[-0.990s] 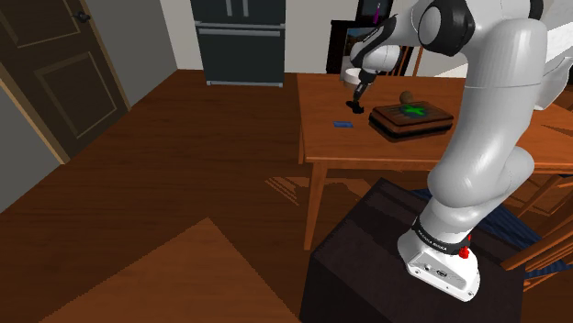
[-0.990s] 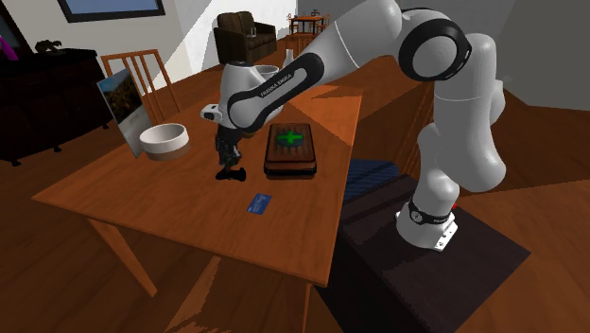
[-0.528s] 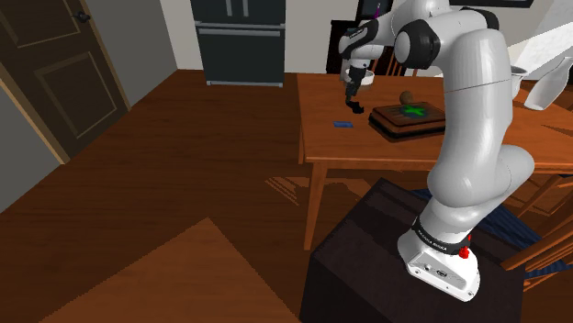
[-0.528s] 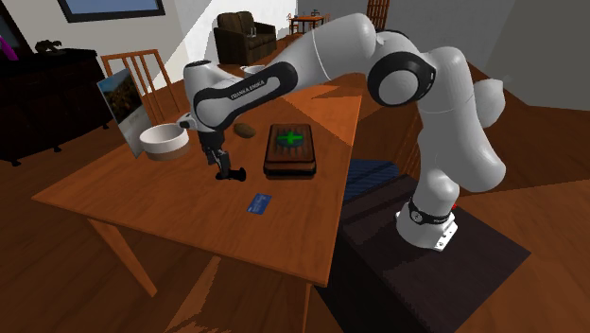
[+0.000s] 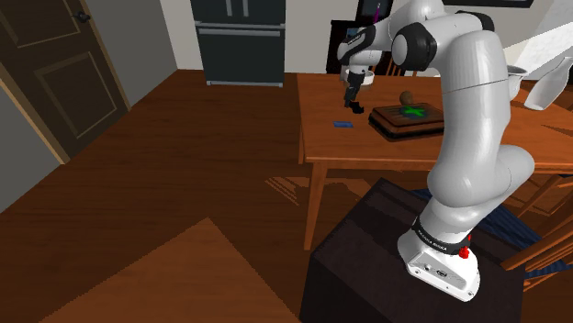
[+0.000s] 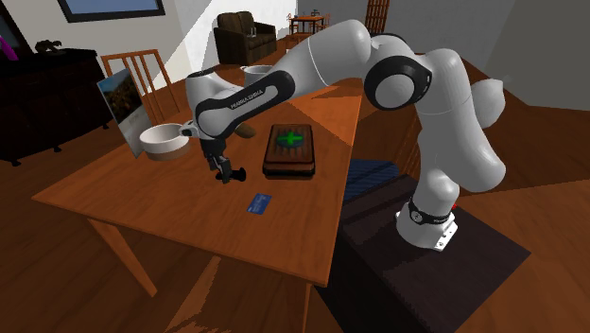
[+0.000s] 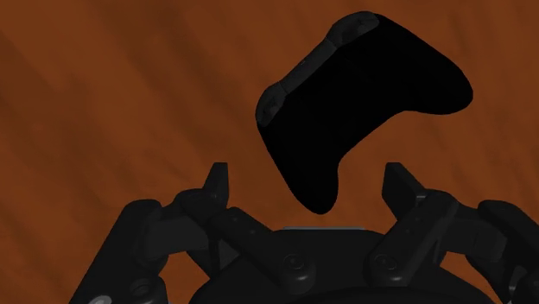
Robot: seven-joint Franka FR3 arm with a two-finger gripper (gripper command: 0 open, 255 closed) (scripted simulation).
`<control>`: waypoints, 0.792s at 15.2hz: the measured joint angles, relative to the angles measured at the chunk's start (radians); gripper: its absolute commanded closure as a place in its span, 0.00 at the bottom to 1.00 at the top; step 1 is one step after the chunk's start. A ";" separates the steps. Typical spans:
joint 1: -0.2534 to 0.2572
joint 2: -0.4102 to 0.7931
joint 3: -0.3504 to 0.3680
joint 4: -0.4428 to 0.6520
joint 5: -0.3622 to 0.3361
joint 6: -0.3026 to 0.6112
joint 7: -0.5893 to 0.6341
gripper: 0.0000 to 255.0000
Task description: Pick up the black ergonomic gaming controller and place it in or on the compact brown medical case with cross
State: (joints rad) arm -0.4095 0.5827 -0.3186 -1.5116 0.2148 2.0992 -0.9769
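1. Shoulder view: the arm reaches over the table. The gripper points down just off the case's far-left corner. The small dark shape under it is probably the controller; it is hard to separate from the fingers here.
2. Same view: the case is brown with a green cross on the lid and lies flat. A blue card lies on the table left of the case. A small brown lump sits just behind the case.
3. Second exterior view: the gripper is low over the table, left of the case. The controller is on the wood under the gripper, apart from the case.
4. Same view: a white bowl sits further left of the case, and the card lies nearer the camera than the case.
5. Wrist view: the jaws are spread and pinch nothing. The black controller lies flat on the wood ahead of the fingers. One of its grips reaches in between them, and neither finger touches it.
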 measured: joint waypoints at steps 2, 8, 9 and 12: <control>0.000 0.000 0.000 0.000 0.000 0.000 0.000 0.00; 0.000 0.000 0.000 0.000 0.000 0.000 0.000 1.00; 0.000 0.000 0.000 0.000 0.000 0.000 0.000 1.00; 0.000 0.000 0.000 0.000 0.000 0.000 0.000 1.00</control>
State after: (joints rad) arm -0.4095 0.5830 -0.3184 -1.5112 0.2151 2.0997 -0.9770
